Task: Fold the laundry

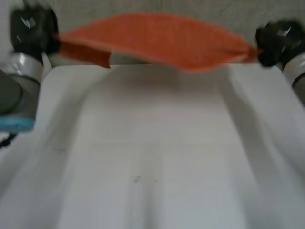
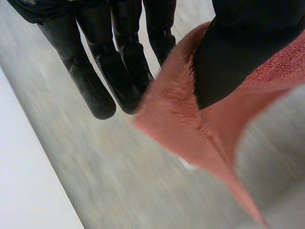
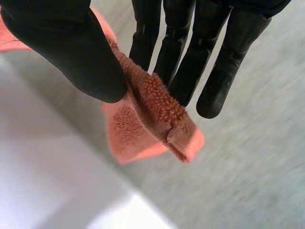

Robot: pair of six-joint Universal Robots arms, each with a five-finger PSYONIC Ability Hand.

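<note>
You've got an orange towel (image 1: 157,43) of rough looped terry cloth, fuzzy along the hem. Your left hand (image 2: 119,62) and right hand (image 3: 190,52) look like smooth black plastic with a faint sheen. The white table (image 1: 152,143) is smooth and matt.

White table (image 1: 143,157), grey floor (image 3: 248,181) beyond.

A white table (image 1: 152,143) is seen, stretching from the near side to a straight far edge with rounded corners. A few small dark specks (image 1: 137,179) are marked on its surface, near the middle. Grey floor (image 1: 81,7) is seen beyond the far edge.
</note>
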